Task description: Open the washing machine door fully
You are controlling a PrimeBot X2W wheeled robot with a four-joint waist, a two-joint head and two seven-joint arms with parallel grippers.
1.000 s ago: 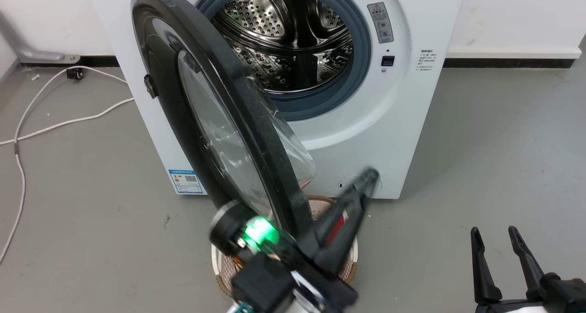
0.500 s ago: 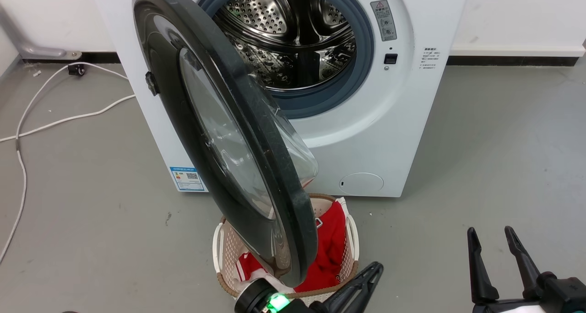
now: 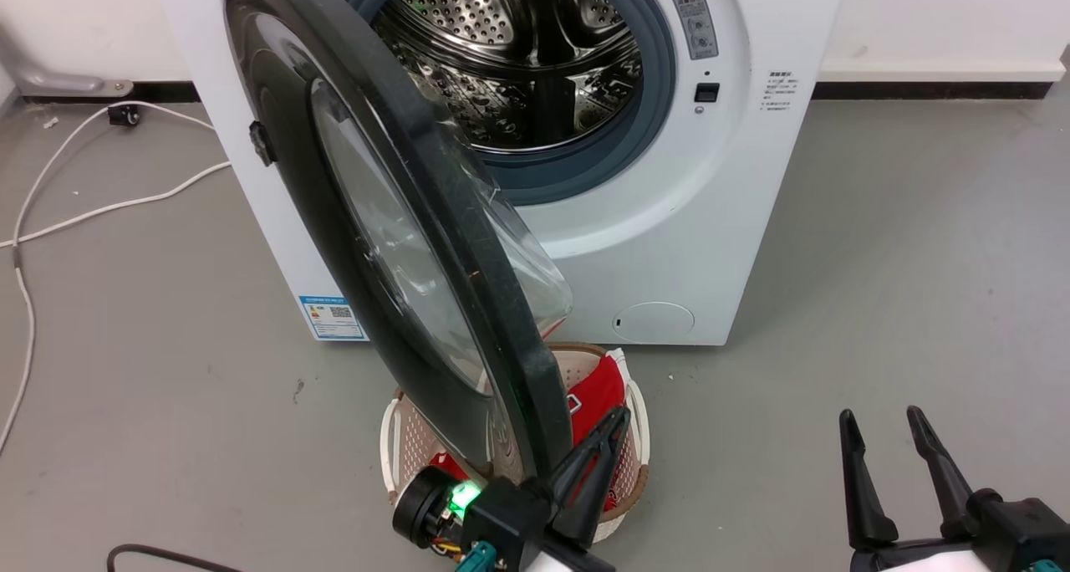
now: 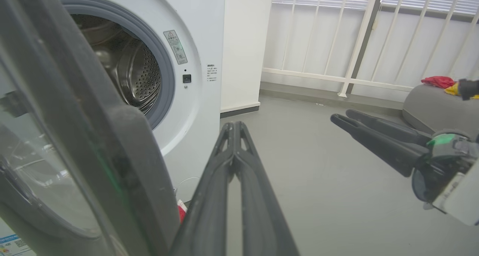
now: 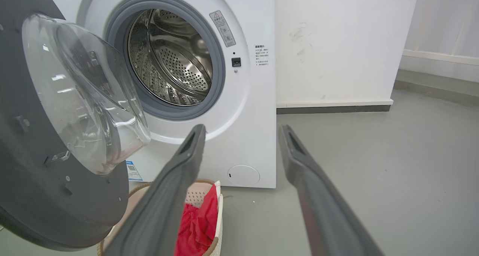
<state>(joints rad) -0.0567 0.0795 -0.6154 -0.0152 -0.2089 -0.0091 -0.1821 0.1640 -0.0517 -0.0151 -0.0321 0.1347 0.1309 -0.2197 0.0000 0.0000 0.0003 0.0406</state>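
Note:
The washing machine (image 3: 669,246) is a white front-loader with its steel drum exposed. The washing machine door (image 3: 368,221), a black disc with a bulging glass bowl, stands partly open, hinged at the left and swung out toward me. My left gripper (image 3: 617,421) is shut and empty, just right of the door's lower edge; contact cannot be told. The left wrist view has the shut left gripper (image 4: 234,125) beside the door (image 4: 123,155). My right gripper (image 3: 882,417) hangs open at the lower right, away from the machine. In its wrist view the open right gripper (image 5: 242,130) faces the machine's front panel.
A beige laundry basket (image 3: 639,421) with red clothing sits on the floor under the door's lower edge. White cables (image 3: 84,212) trail over the grey floor at the left. A grey cushion (image 4: 423,106) with clothes lies by a railing at the right.
The left gripper dropped from in front of the machine's round flap to the picture's bottom edge, then rose beside the door's lower edge. The camera shifted slightly. The door's angle looks unchanged.

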